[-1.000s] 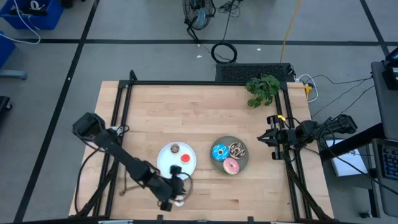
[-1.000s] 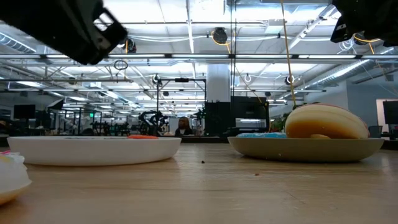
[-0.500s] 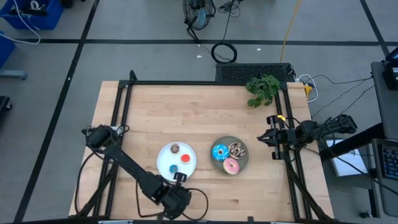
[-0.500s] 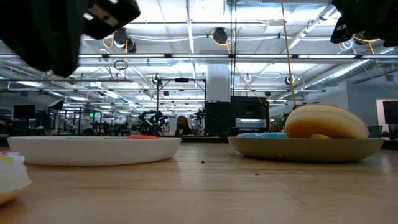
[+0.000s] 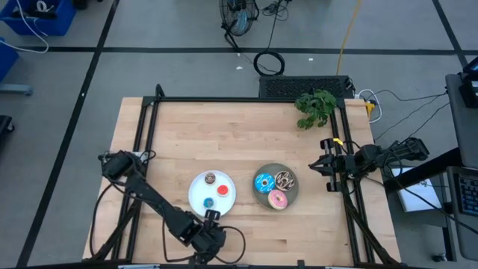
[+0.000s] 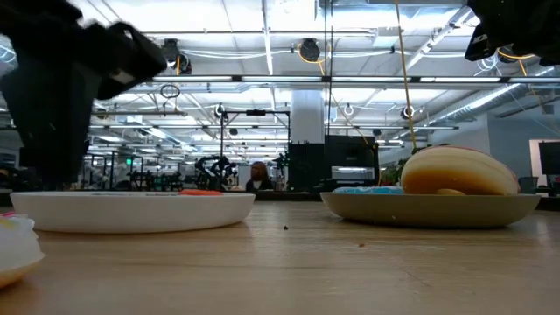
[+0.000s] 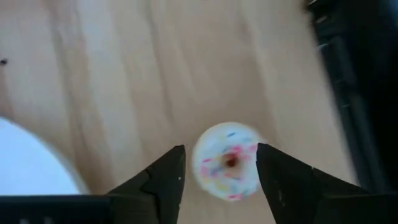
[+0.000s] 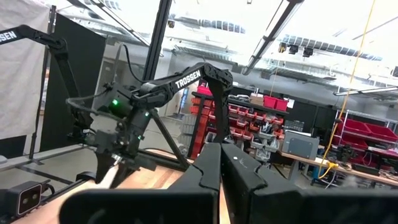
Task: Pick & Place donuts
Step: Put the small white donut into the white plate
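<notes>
One white donut (image 7: 227,161) hidden beneath open left gripper (image 5: 211,237), right gripper (image 5: 317,167) closed, idle.

2 plates (image 5: 196,196) (image 5: 292,188) sit on 1 bench (image 5: 224,134). 7 donuts show: 3 on the white plate, 3 on the grey, 1 white sprinkled donut (image 7: 227,160) on the wood.

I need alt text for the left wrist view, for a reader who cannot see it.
A small white donut with coloured sprinkles lies on the wooden table, between the open fingers of the left claw. Part of a white plate shows nearby.
</notes>
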